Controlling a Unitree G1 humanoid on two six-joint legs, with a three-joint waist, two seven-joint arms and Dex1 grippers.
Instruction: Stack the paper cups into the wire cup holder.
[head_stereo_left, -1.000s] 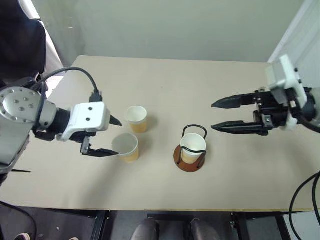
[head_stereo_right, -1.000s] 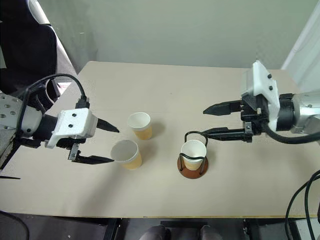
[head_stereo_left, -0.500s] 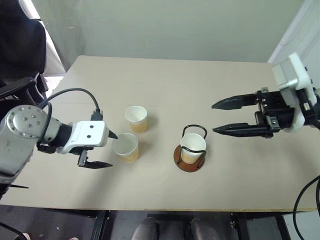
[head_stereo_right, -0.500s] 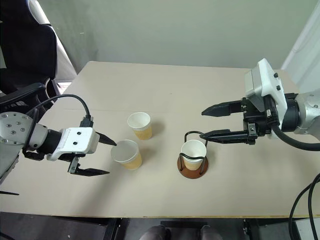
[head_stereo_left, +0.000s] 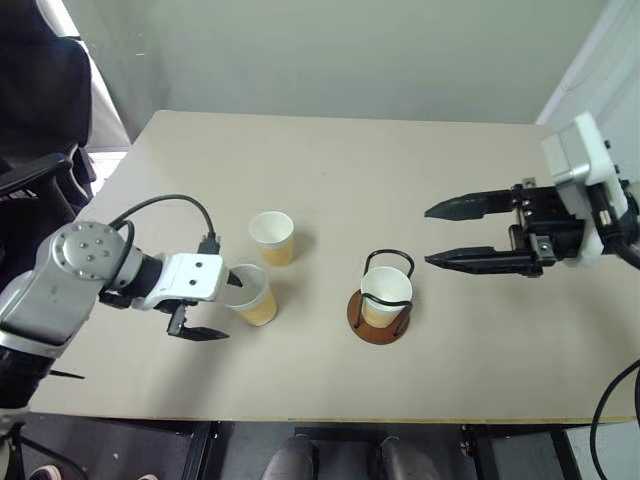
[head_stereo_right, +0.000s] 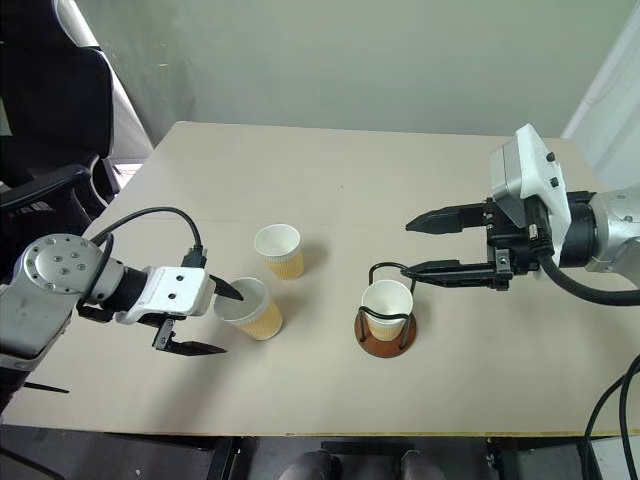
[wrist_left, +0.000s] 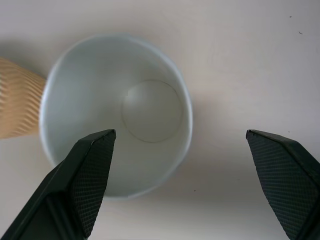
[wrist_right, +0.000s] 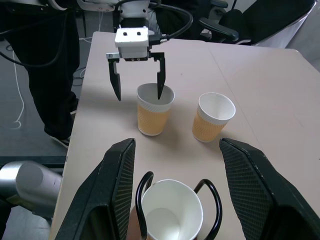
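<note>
Left gripper (head_stereo_left: 222, 302) straddling a cup's rim, fingers spread

One finger hides inside the near paper cup (head_stereo_left: 252, 295); another cup (head_stereo_left: 385, 295) sits in the wire cup holder (head_stereo_left: 378, 318), its brown base showing; right gripper (head_stereo_left: 436, 236) released, empty.

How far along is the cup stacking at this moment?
Done: one paper cup sits in the wire cup holder. In hand: the open left gripper straddles the near cup's rim, not gripping. Left: that cup and the far cup. The right gripper hangs open.
</note>
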